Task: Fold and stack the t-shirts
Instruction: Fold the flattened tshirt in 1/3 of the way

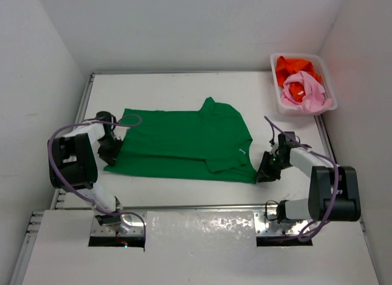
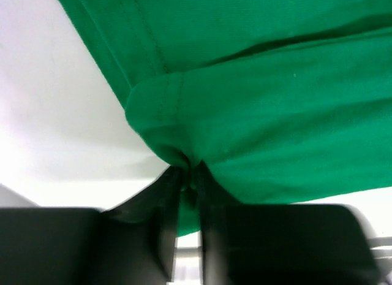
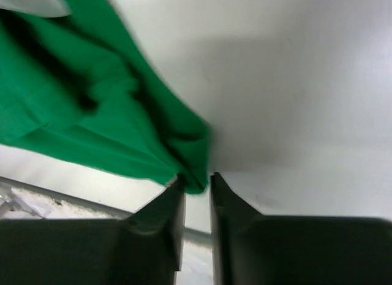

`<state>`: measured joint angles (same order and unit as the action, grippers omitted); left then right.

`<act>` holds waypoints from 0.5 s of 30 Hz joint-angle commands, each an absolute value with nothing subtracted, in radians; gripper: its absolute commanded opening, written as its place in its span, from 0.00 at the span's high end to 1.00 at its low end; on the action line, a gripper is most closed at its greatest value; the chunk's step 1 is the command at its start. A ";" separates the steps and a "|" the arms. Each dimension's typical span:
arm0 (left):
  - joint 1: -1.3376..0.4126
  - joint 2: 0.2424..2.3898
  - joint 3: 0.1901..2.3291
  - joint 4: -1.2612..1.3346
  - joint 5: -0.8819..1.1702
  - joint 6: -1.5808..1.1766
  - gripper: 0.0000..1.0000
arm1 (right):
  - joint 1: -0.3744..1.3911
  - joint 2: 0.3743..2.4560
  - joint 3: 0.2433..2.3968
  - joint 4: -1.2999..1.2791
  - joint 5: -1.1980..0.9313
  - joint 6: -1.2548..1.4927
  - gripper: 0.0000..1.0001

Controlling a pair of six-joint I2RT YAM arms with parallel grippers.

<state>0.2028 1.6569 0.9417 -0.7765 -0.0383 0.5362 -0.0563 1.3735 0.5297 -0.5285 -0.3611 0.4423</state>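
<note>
Left side first: the green shirt [image 1: 177, 144] is being let go at its side edge by the left gripper [image 2: 188, 172]. It's spread mostly flat mid-table [image 1: 184, 92], partly folded over. Its near right corner is being let go by the right gripper [image 3: 196, 179]. Far right, the orange shirt [image 1: 293, 67] and pink shirt [image 1: 307, 89] are bundled in the basket [image 1: 275, 83].

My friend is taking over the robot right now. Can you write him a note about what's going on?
Left gripper: opening on the green shirt at its left edge.
Right gripper: opening on its near right corner.
The green shirt lies spread on the table. The orange shirt and pink shirt are bunched in the basket.
Done: no shirt fully folded, no stack.
Left: fold green, then the other two, and stack them.
</note>
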 commanded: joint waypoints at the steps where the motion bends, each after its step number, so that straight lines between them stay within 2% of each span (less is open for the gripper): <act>1: 0.221 1.606 0.933 -0.801 -0.112 0.565 0.83 | -0.063 1.344 0.509 -0.583 -0.336 0.433 0.76; 2: 0.221 1.606 0.933 -0.814 -0.109 0.563 0.80 | -0.063 1.348 0.524 -0.591 -0.325 0.427 0.69; 3: 0.221 1.606 0.939 -0.845 -0.104 0.561 0.72 | -0.063 1.347 0.535 -0.612 -0.310 0.419 0.63; 5: 0.221 1.598 0.942 -0.876 -0.109 0.561 0.65 | -0.064 1.335 0.578 -0.636 -0.276 0.414 0.51; 6: 0.219 1.586 0.945 -0.906 -0.113 0.564 0.57 | -0.064 1.327 0.600 -0.672 -0.235 0.401 0.48; 9: 0.222 1.563 0.997 -0.969 -0.123 0.594 0.43 | -0.060 1.298 0.739 -0.750 -0.126 0.345 0.47; 13: 0.247 1.595 1.219 -1.003 -0.114 0.601 0.40 | -0.008 1.321 0.954 -0.712 -0.064 0.307 0.48; 15: 0.253 1.656 1.389 -0.968 -0.048 0.572 0.40 | 0.059 1.423 1.089 -0.667 -0.077 0.275 0.47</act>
<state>0.2268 1.6249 1.1908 -1.0172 -0.1074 0.5846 -0.0200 1.3476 0.9348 -0.7280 -0.1207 0.3450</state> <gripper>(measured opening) 0.599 0.526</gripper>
